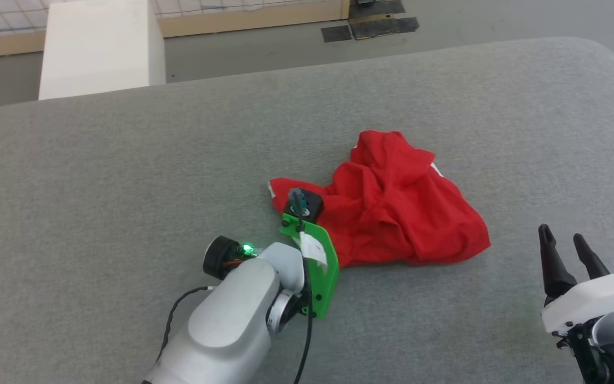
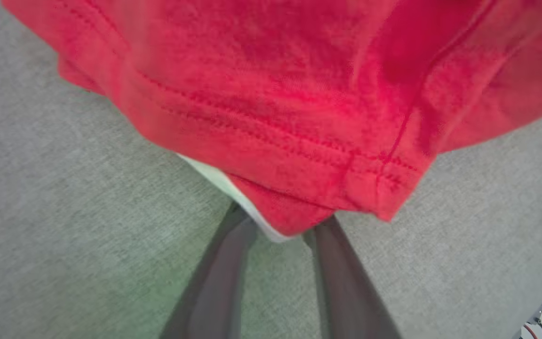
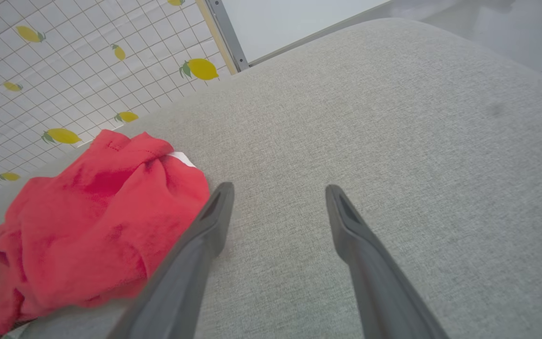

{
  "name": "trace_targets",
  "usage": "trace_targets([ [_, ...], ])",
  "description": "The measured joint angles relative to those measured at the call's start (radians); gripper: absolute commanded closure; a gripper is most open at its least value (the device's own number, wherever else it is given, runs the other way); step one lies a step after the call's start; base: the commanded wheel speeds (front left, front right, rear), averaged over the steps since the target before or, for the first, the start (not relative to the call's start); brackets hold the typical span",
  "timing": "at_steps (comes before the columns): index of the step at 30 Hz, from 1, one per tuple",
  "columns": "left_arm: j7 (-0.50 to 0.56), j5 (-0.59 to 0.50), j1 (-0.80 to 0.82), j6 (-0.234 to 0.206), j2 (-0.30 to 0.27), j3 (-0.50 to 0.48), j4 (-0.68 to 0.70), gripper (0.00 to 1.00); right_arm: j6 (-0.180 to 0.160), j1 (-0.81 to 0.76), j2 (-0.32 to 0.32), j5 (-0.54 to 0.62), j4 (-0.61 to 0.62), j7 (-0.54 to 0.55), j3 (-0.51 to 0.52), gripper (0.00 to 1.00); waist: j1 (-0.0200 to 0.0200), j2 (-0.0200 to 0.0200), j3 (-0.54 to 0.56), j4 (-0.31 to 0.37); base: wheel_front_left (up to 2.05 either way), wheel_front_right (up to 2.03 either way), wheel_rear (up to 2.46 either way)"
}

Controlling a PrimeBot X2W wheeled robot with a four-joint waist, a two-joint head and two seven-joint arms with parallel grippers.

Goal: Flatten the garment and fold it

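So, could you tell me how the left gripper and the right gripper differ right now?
The left gripper is part-closed around the garment's hem corner, grip uncertain; the right gripper stands wide open and empty. The left gripper touches the garment; the right gripper is apart from it. Both have dark fingers above the grey surface.

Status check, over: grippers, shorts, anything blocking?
Left gripper straddling hem corner of red shorts, grip unconfirmed. Right gripper open, off the cloth. Shorts crumpled on grey cushion. White block beyond far edge, not in the way.
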State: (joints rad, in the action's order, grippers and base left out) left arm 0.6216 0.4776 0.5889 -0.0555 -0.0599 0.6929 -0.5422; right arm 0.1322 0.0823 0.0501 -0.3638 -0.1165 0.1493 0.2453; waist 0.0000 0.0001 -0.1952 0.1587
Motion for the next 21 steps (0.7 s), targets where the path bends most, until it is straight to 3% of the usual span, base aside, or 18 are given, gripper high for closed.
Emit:
trace_targets([
  [5,-0.065,0.059,-0.005,0.014,0.004,-0.024,0.012,1.00,0.000,0.000,0.000,0.001,-0.008,0.000,-0.012,0.00,0.0000,0.0000,0.010,-0.039,0.00,0.00,0.00],
  [9,-0.150,0.120,-0.006,-0.006,0.005,-0.105,0.084,1.00,0.000,-0.001,0.000,0.009,-0.009,0.002,-0.013,0.00,0.0000,0.0000,0.025,-0.081,0.00,0.00,0.00],
  [14,-0.241,0.176,-0.049,-0.089,-0.043,-0.256,0.216,1.00,0.000,-0.002,0.000,0.022,-0.003,0.018,-0.027,0.00,0.0000,0.0000,0.050,-0.135,0.00,0.00,0.00],
  [18,-0.245,0.223,-0.220,-0.181,-0.136,-0.370,0.265,1.00,0.000,-0.002,-0.001,0.026,0.004,0.036,-0.049,0.00,0.0000,-0.0001,0.079,-0.169,0.00,0.00,0.00],
  [21,-0.234,0.265,-0.372,-0.219,-0.165,-0.413,0.268,1.00,0.000,-0.002,0.000,0.031,0.008,0.046,-0.053,0.00,0.0000,-0.0001,0.096,-0.189,0.00,0.00,0.00],
])
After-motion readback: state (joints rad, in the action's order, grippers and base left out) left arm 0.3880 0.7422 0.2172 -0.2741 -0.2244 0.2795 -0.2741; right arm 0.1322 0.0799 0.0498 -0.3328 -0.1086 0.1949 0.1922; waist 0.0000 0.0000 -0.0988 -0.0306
